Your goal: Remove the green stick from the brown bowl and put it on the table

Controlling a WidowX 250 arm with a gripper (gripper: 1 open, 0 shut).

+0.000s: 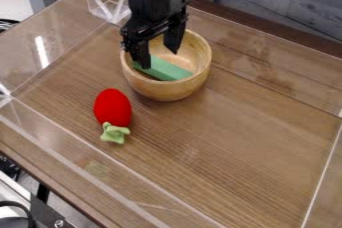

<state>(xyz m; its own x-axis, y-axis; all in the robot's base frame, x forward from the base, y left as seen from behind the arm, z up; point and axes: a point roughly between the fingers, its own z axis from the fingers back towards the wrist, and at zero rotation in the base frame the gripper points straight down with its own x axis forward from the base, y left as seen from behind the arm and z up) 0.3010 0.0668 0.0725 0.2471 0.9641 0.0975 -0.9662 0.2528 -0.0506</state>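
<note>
The brown bowl (171, 84) sits on the table (227, 152) at the upper middle. Inside it lies the green stick (173, 70), a flat mint-green block, partly covered by my gripper. My gripper (154, 50) points straight down over the bowl's left half, its two black fingers spread wide apart. The left finger reaches down near the bowl's left rim and the right finger stands behind the stick. The gripper is open and grasps nothing.
A red strawberry-like toy (112, 110) with green leaves lies left of centre, in front of the bowl. Low clear acrylic walls (40, 132) edge the tabletop. A clear angled piece (107, 5) stands at the back left.
</note>
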